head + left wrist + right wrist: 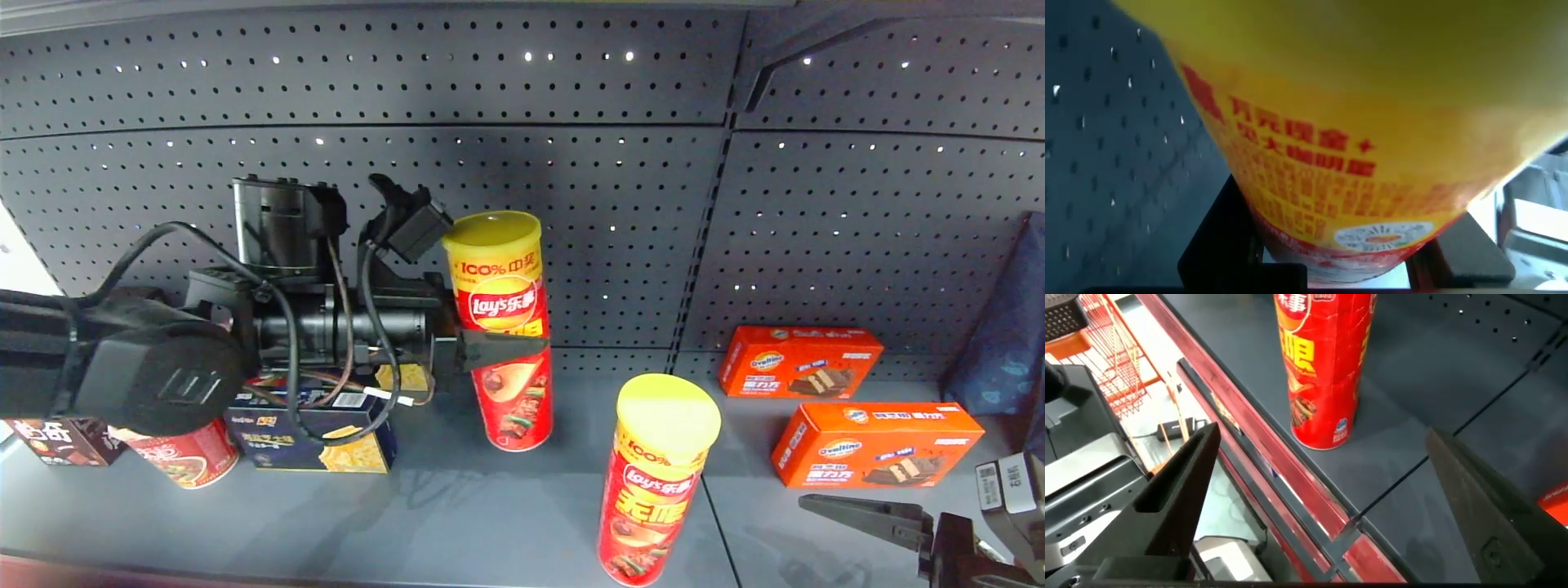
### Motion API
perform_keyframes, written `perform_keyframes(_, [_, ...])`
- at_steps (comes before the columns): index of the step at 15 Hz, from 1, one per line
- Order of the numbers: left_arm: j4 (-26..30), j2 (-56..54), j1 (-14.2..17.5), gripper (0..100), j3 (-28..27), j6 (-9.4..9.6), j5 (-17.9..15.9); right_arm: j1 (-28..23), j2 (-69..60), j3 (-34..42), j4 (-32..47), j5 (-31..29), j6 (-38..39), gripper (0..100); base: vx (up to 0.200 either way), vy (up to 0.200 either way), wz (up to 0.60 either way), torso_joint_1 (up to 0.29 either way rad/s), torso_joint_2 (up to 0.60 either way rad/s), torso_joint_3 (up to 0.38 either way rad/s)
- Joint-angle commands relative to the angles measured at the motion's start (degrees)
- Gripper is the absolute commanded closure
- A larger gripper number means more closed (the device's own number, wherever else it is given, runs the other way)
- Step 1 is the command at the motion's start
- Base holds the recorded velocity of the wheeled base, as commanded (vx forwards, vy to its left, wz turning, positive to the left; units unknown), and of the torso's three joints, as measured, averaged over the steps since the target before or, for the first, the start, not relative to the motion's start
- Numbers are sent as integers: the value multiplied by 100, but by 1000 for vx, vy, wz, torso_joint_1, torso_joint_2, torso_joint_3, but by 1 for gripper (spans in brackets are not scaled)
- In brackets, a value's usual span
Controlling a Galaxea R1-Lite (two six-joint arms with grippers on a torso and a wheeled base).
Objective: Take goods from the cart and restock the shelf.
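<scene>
Chips can (498, 273) upright in left tool (500, 346)

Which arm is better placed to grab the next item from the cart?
Probably right. The right gripper hangs open and empty at the front edge of the shelf, while the left gripper is shut on the rear chips can.

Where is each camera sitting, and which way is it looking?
Head view: up on the robot's head, facing forward and down at the shelf; both arms show, the left pincer shut on the held chip can.
Left wrist view: on the left wrist, looking along its pincer at that can, very close.
Right wrist view: on the right wrist, looking between the fingers of the open right pincer at the front chip can near the shelf edge.
Shared: head and right wrist views both show the front chip can.
</scene>
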Motion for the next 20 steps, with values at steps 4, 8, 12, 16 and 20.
perform_keyframes(4, [-295, 1269, -9, 100, -795, 155, -34, 32, 42, -59, -3, 15, -3, 0, 0, 0, 0, 0, 0, 0])
perform_keyframes(8, [-295, 1699, -62, 100, -1191, 155, -34, 41, 51, -68, -3, 15, -3, 0, 0, 0, 0, 0, 0, 0])
perform_keyframes(12, [-286, 2192, -150, 100, -1657, 137, -25, 41, 95, -42, -3, 23, -3, 0, 0, 0, 0, 0, 0, 0])
perform_keyframes(16, [-286, 2622, -185, 100, -2114, 129, -25, 41, 86, -33, -3, 41, -3, 0, 0, 0, 0, 0, 0, 0])
perform_keyframes(20, [-269, 2895, -185, 100, -2448, 120, -34, 41, 104, -15, -12, 164, -3, 0, 0, 0, 0, 0, 0, 0])
